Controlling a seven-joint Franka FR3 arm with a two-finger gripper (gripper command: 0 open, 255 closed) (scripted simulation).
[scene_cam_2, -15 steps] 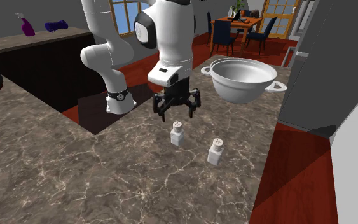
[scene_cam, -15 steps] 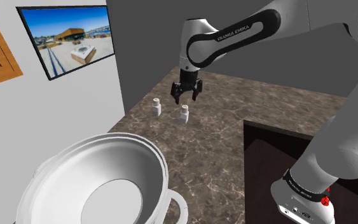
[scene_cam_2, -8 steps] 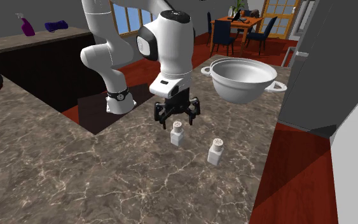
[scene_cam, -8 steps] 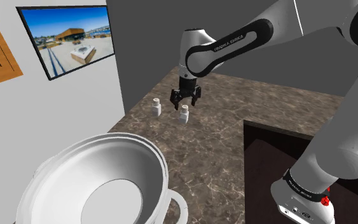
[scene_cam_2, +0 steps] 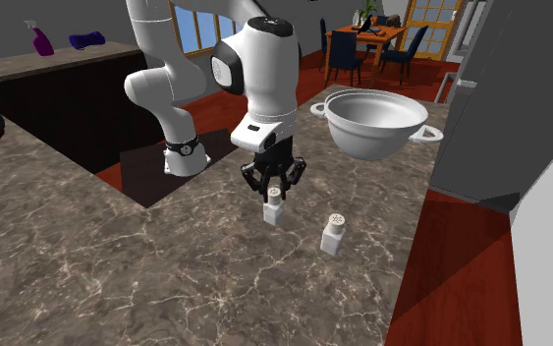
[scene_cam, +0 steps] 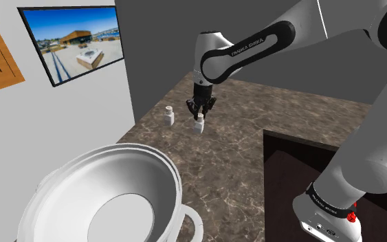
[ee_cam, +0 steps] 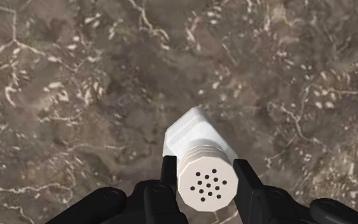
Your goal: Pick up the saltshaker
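Note:
A white saltshaker (scene_cam: 199, 126) stands upright on the brown marbled counter (scene_cam: 253, 110). My black gripper (scene_cam: 199, 115) comes straight down over it and is shut on its cap. The second exterior view has the same grip (scene_cam_2: 275, 187) on the saltshaker (scene_cam_2: 275, 210). In the wrist view the two fingers (ee_cam: 169, 175) press both sides of the perforated cap, with the saltshaker's (ee_cam: 193, 137) body below. A second white shaker (scene_cam: 169, 115) stands apart, nearer the wall, also visible as the second shaker (scene_cam_2: 334, 234).
A large white pot (scene_cam: 109, 199) with side handles sits at the near end of the counter, the same pot (scene_cam_2: 374, 123) as in the second exterior view. A dark recess (scene_cam: 302, 172) cuts into the counter beside the stand. A grey wall (scene_cam: 95, 103) borders the shakers' side.
The gripper came down from above the saltshaker and its fingers closed from wide apart onto the cap. The saltshaker stays where it stood.

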